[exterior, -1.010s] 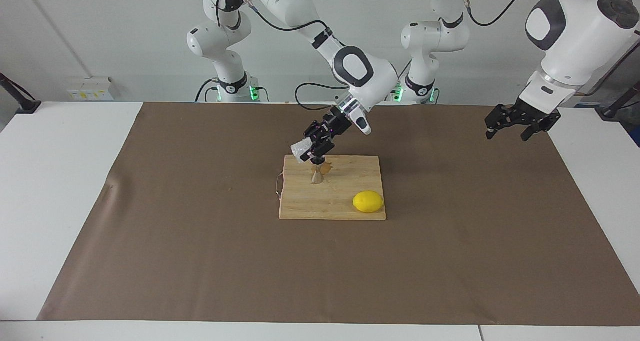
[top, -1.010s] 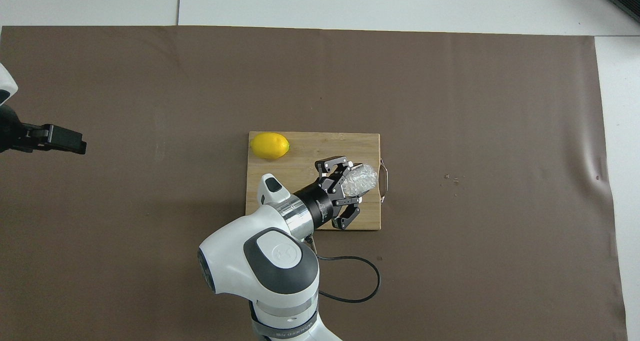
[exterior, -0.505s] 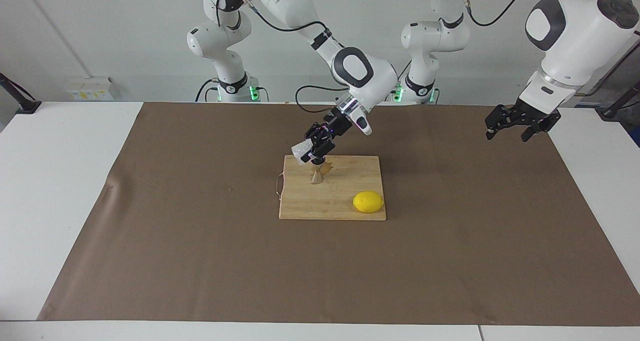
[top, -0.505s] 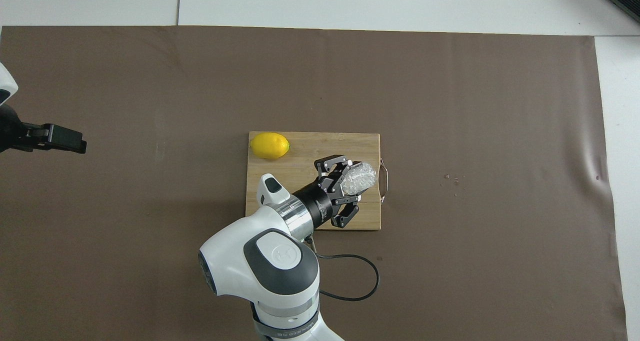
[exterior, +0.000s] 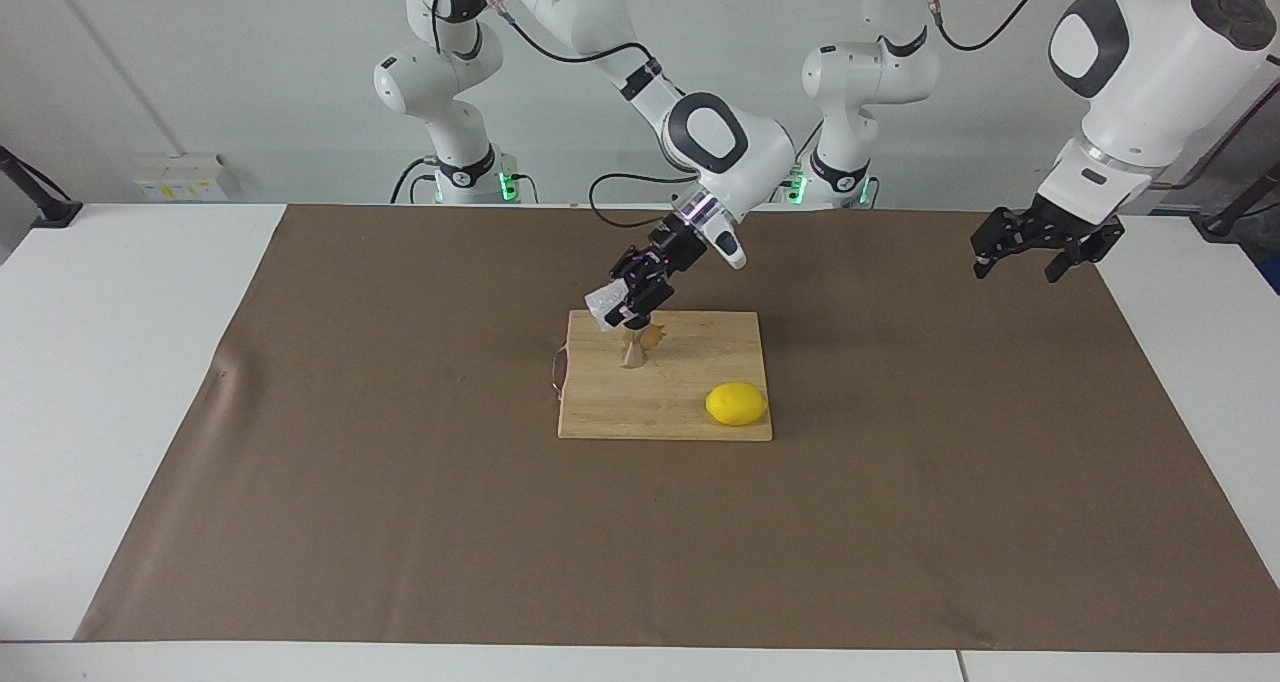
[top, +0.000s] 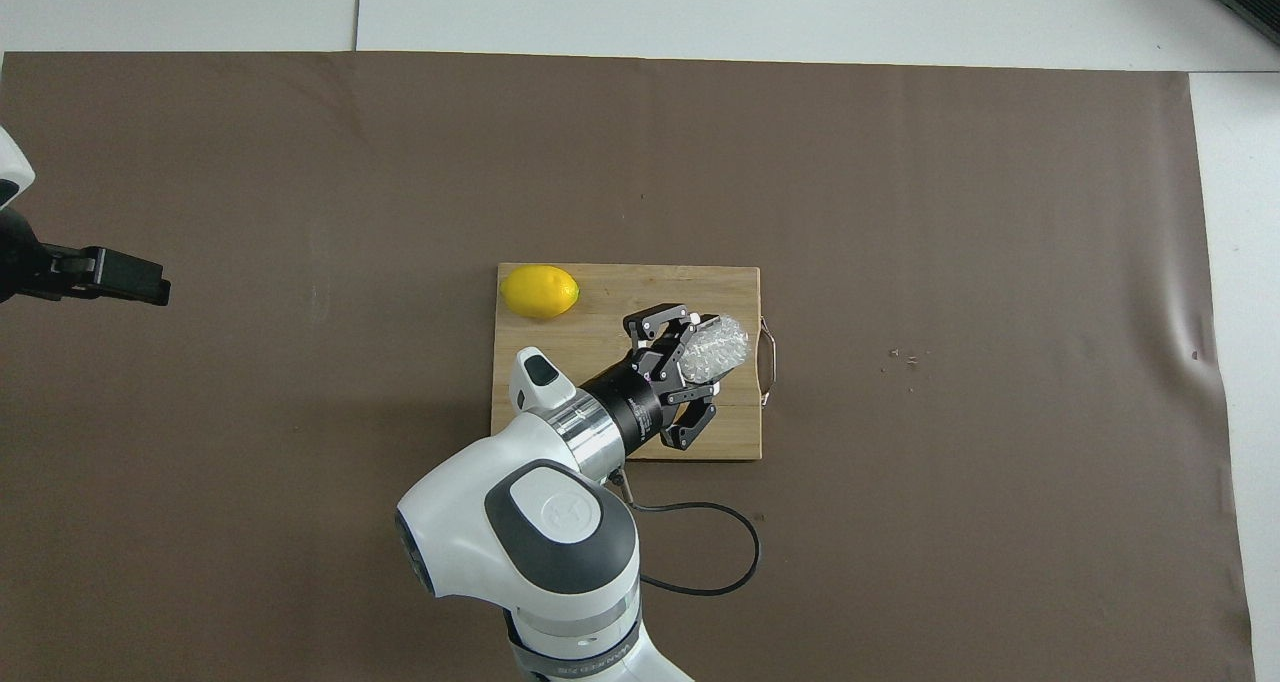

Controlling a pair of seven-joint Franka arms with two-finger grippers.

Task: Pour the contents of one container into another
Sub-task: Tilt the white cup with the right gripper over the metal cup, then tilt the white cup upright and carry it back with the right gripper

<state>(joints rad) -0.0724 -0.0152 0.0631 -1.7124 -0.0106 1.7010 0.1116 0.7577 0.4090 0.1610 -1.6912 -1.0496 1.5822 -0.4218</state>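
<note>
The right tool (exterior: 622, 305) is gripping the crinkly whitish cup (exterior: 604, 306), tilting it over the steel jigger (exterior: 633, 350), which is standing on the cutting board (exterior: 690, 417) nearer the robots than the lemon (exterior: 736, 403). The left tool (exterior: 1035, 245) is waiting open, well apart from the board.

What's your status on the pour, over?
Right gripper shut on cup, tipped over jigger on board. Left gripper open, waiting over mat. Lemon on board, clear of the pour.
</note>
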